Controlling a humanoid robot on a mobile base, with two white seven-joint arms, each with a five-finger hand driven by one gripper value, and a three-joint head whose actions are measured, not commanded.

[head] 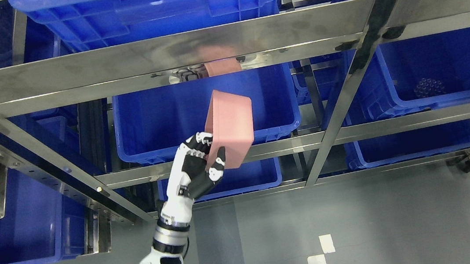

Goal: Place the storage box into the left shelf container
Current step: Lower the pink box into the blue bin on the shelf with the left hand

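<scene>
Storage box (231, 128), pink, is clamped at its lower edge by your left hand (196, 165), fingers (216, 166) wrapped on it, held tilted before the blue container (162, 118). You're mid-carry; next, lift it over the front rim and release inside.

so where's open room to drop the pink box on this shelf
The left hand holds the pink storage box before the middle blue bin, whose inside shows bare blue floor and walls. The gap under the steel crossbar is the way in. The right bin holds a dark cluster.
</scene>
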